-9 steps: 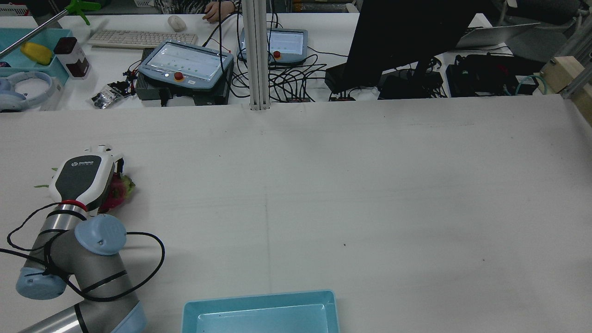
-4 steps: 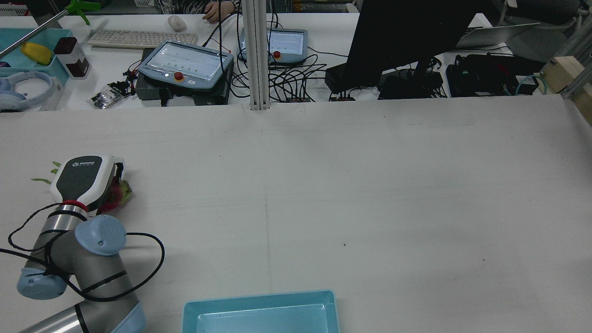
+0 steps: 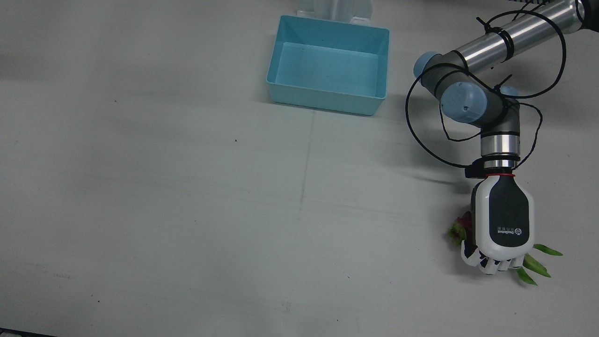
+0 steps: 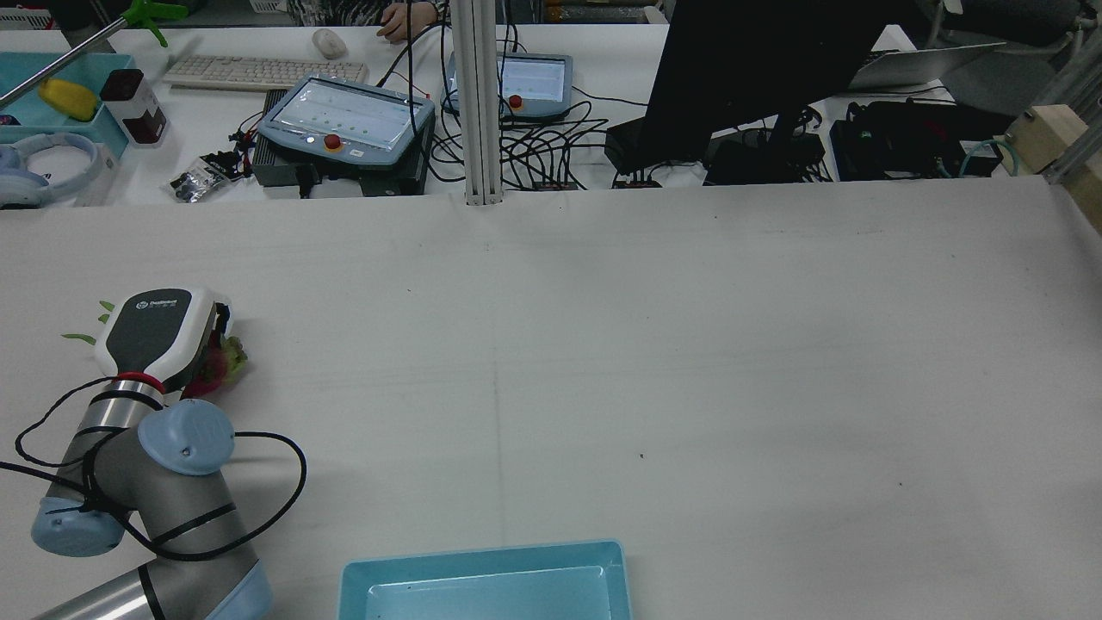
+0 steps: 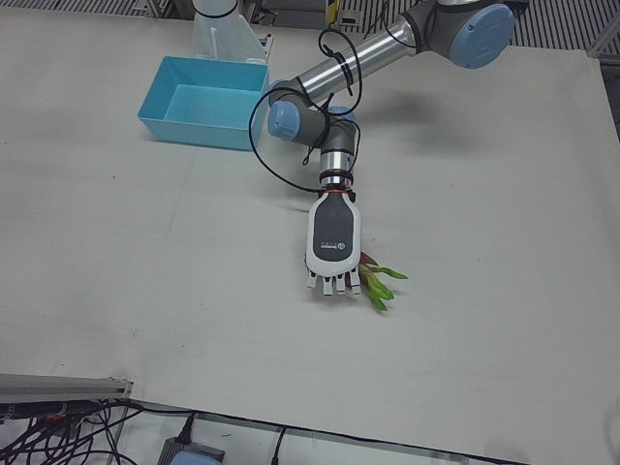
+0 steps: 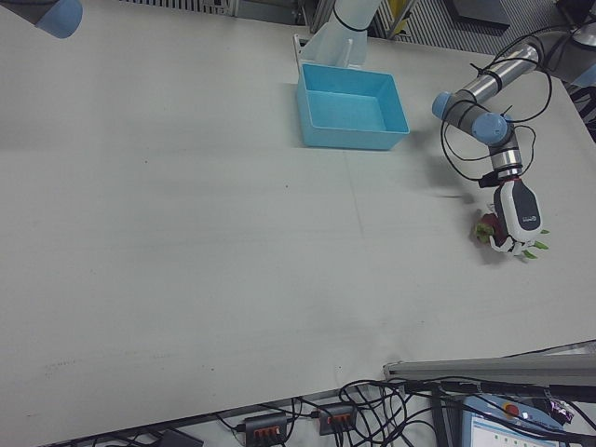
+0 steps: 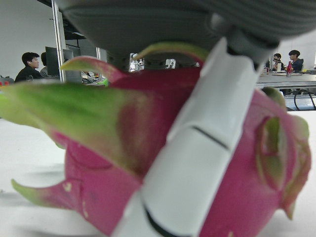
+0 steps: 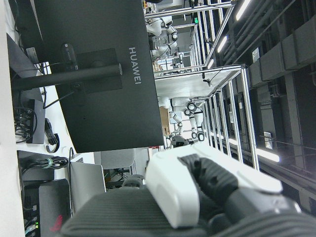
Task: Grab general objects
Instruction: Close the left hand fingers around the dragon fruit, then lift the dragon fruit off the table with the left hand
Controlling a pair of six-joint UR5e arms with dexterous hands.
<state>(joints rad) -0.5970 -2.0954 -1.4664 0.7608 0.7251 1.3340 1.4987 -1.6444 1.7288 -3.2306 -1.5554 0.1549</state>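
Note:
A pink dragon fruit (image 3: 461, 228) with green leaf tips lies on the white table at the robot's left side. My left hand (image 3: 503, 220) lies palm-down over it, fingers curled around the fruit. The rear view shows the hand (image 4: 155, 331) covering most of the dragon fruit (image 4: 215, 366). Up close, a white finger (image 7: 197, 148) presses across the pink dragon fruit (image 7: 256, 187), which rests on the table. My right hand (image 8: 173, 197) shows only in its own view, raised and facing a black monitor; its finger pose is unclear.
A light blue bin (image 3: 327, 100) sits near the arm pedestals, and its rim (image 4: 482, 555) shows at the rear view's bottom edge. Beyond the table's far edge are teach pendants (image 4: 344, 120), cables, a keyboard and a monitor (image 4: 740, 77).
The left hand's fingers, stretched out past the fruit a second ago, have curled down around it. The hand stayed at about the same height and green leaf tips still show at its left.

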